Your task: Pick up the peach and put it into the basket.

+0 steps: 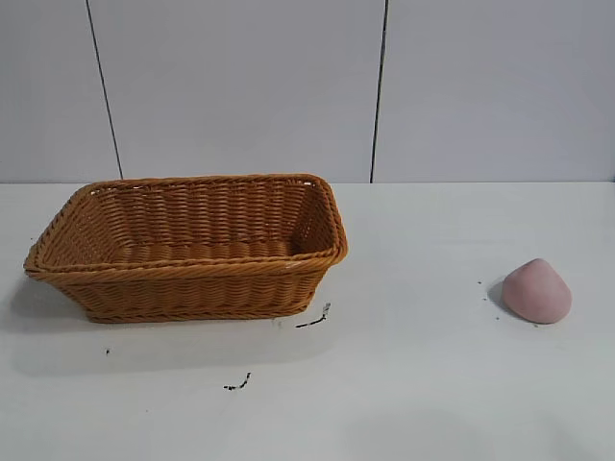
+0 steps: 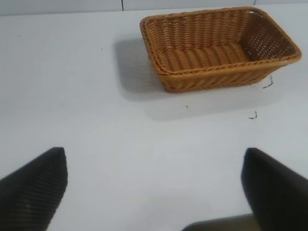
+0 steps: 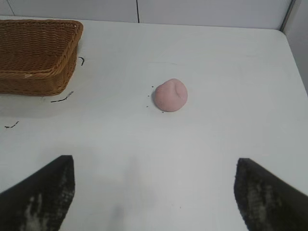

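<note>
The pale-pink peach (image 1: 537,290) lies on the white table at the right; it also shows in the right wrist view (image 3: 170,95). The orange-brown wicker basket (image 1: 192,279) stands empty at the left, and shows in the left wrist view (image 2: 219,72) and at the edge of the right wrist view (image 3: 38,77). Neither arm shows in the exterior view. My right gripper (image 3: 155,166) is open and empty, well short of the peach. My left gripper (image 2: 155,159) is open and empty, well away from the basket.
Small black marks (image 1: 313,320) dot the table by the basket's near corner and in front of it (image 1: 238,383). A grey panelled wall stands behind the table. The table's edge (image 3: 293,53) runs beyond the peach in the right wrist view.
</note>
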Tool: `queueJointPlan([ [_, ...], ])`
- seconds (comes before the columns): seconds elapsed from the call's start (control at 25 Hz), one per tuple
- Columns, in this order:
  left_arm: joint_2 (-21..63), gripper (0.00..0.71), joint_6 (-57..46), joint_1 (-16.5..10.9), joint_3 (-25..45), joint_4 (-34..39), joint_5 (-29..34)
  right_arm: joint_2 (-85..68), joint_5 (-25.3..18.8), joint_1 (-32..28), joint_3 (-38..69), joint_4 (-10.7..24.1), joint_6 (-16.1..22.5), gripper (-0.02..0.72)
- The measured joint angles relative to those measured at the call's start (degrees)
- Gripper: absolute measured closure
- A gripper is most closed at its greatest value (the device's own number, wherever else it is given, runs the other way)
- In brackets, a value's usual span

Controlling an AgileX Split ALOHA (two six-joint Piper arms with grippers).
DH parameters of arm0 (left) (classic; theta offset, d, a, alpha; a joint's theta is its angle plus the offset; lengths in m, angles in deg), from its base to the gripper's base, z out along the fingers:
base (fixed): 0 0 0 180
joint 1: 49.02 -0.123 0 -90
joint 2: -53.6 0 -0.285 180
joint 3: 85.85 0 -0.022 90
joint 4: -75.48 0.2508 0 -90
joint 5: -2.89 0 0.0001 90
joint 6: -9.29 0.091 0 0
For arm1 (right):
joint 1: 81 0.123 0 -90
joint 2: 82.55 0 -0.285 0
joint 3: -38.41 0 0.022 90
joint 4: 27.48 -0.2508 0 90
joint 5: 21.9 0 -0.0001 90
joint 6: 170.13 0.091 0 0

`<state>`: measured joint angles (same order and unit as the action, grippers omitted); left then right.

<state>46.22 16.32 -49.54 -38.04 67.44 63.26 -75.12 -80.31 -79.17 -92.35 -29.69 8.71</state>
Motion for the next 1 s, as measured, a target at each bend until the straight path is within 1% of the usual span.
queueJointPlan([
  [0.4, 0.0, 0.016, 0.0, 0.0, 0.0, 0.0, 0.0, 0.0, 0.0, 0.0, 0.0, 0.0, 0.0, 0.079],
  [0.52, 0.0, 0.016, 0.0, 0.0, 0.0, 0.0, 0.0, 3.1, -0.1, 0.0, -1.5, -0.1, 0.4, 0.079],
  [0.68, 0.0, 0.016, 0.0, 0.0, 0.0, 0.0, 0.0, 15.2, -0.1, 0.0, -6.2, -0.3, 1.2, 0.079],
  [1.0, 0.0, 0.016, 0.0, 0.0, 0.0, 0.0, 0.0, 48.3, 0.5, 0.0, -19.6, -1.3, 1.2, 0.079],
])
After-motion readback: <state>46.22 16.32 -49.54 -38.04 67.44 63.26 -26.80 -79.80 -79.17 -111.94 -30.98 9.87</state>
